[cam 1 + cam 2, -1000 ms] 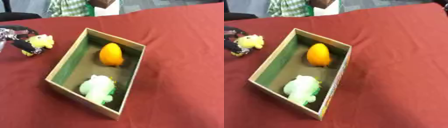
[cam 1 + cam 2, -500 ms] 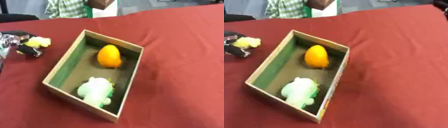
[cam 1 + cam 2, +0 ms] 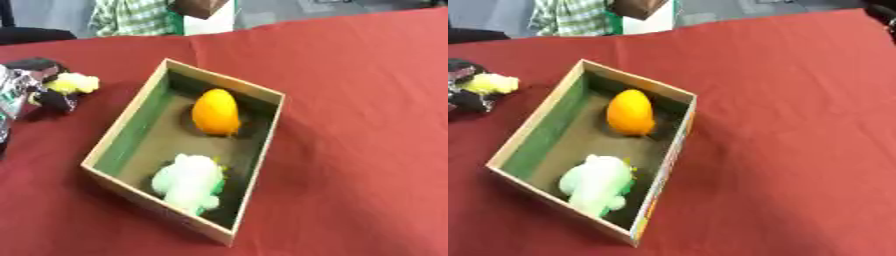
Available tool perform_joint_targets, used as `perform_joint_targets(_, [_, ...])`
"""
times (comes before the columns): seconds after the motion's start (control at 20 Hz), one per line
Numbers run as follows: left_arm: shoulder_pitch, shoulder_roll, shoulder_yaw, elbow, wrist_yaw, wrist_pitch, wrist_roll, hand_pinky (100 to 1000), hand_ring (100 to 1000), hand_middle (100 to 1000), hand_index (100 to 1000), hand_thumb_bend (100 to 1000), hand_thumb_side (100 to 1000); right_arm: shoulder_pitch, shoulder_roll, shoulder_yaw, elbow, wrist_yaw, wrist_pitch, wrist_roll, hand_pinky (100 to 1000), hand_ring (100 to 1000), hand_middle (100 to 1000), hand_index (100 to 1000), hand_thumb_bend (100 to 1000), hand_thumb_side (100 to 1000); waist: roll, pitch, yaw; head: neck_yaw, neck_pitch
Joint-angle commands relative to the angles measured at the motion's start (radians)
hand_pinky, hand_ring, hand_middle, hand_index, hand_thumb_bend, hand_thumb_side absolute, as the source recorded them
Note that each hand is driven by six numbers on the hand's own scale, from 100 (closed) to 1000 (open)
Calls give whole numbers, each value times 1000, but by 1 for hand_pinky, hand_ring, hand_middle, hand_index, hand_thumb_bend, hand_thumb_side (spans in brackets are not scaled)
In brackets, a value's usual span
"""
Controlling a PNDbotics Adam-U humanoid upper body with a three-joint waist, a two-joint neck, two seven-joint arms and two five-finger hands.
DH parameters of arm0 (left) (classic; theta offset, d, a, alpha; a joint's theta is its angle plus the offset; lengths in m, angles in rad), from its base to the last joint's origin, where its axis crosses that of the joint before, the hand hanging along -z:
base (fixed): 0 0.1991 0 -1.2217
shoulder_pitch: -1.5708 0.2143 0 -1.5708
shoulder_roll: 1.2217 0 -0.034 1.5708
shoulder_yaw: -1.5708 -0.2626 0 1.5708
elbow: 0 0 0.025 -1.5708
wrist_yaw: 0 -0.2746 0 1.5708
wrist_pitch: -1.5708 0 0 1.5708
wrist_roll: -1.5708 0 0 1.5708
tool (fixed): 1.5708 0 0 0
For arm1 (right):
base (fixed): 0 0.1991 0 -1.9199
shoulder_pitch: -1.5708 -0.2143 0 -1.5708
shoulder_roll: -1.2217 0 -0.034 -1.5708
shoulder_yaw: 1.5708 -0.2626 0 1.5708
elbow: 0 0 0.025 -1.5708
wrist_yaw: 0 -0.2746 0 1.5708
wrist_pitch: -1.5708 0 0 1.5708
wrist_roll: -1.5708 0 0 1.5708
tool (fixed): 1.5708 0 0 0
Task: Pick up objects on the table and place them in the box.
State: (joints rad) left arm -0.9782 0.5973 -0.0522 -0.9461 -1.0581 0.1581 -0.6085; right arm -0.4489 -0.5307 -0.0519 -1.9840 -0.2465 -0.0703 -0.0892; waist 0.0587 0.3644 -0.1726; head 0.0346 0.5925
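Item: box (image 3: 131, 131), open, on the red bench (image 3: 350, 100); we log inside it an orange egg-shaped piece (image 3: 216, 112) and a pale green soft toy (image 3: 187, 181). Item: yellow toy (image 3: 74, 83), left of the box, at our left hand (image 3: 22, 95), whose grip we cannot tell. Change: hand sits slightly lower at the toy than before; we judge transfer under way. Right hand unseen.

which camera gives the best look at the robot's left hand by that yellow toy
The left eye view: the left hand shows at the left edge, against the yellow toy. In the right eye view the hand is nearly cut off; only dark parts beside the toy show.
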Motion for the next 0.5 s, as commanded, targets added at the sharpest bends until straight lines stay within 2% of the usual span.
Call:
perform_joint_targets(0.05, [-18,28,3,-12,34,-4,-32,689,805,816,888,100,374,-8,-11,-9,-16,9,3,0,905,823,761,932,100,869,-4,-26,2,2,-5])
perform_joint_targets(0.1, [-19,30,1,-13,41,-13,-57,697,810,819,896,100,423,-8,-11,-9,-16,8,3,0,905,822,761,932,100,868,-4,-27,2,2,-4])
perform_joint_targets(0.25, [-22,36,2,-19,48,-33,-114,694,805,805,886,100,456,-8,-11,-8,-16,7,6,0,905,822,760,932,100,868,-2,-31,4,2,-4])
perform_joint_targets(0.5, [-25,42,7,-29,58,-38,-147,697,808,808,901,100,493,-7,-11,-8,-16,7,10,-1,905,822,760,932,100,866,-1,-37,6,0,-2])
